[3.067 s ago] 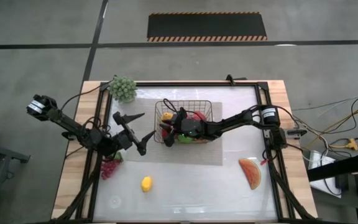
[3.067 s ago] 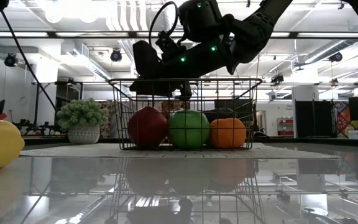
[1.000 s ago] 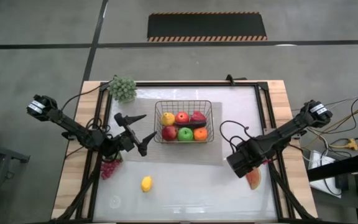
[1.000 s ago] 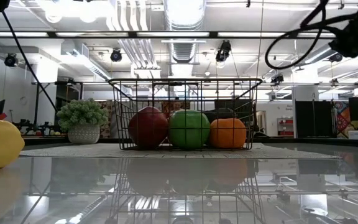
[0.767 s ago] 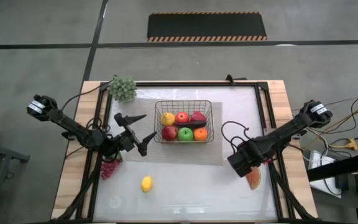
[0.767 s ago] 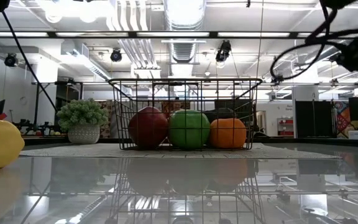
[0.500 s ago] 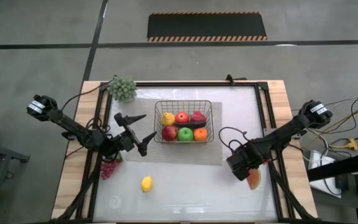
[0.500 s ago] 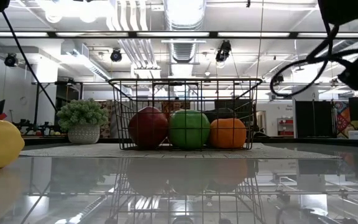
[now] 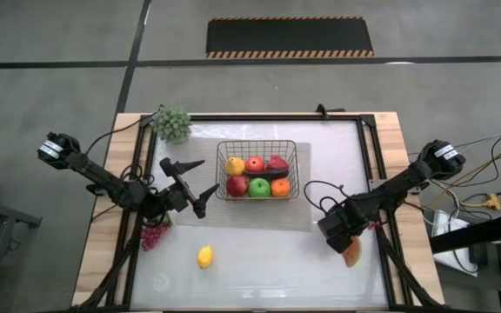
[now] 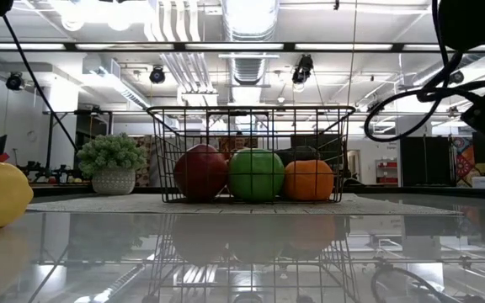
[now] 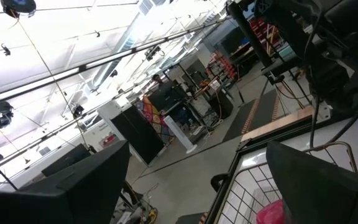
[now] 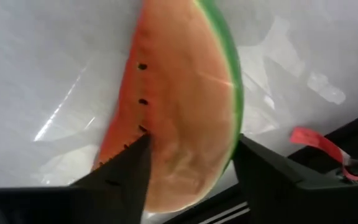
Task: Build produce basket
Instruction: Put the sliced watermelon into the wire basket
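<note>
One basket [image 9: 257, 168] sits at the middle of the surface [image 9: 259, 261], holding seven pieces: a yellow fruit [image 9: 234, 165], two red apples [image 9: 254, 163], a pepper [image 9: 277, 163], an eggplant, a green fruit [image 9: 259, 186] and an orange [image 9: 280, 187]. Three pieces lie outside – a lemon [image 9: 204, 256] near-left, grapes [image 9: 152, 234] at the left edge, a watermelon slice [image 9: 352, 251] near-right. The right end effector [image 12: 188, 171] is lowered over the slice, its fingers apart on either side of it; whether they grip it, I cannot tell. The left end effector [image 9: 195, 185] hangs wide open left of the basket. The near middle of the surface is open – a grey-green bunch [image 9: 171, 123] stands at the far-left corner.
</note>
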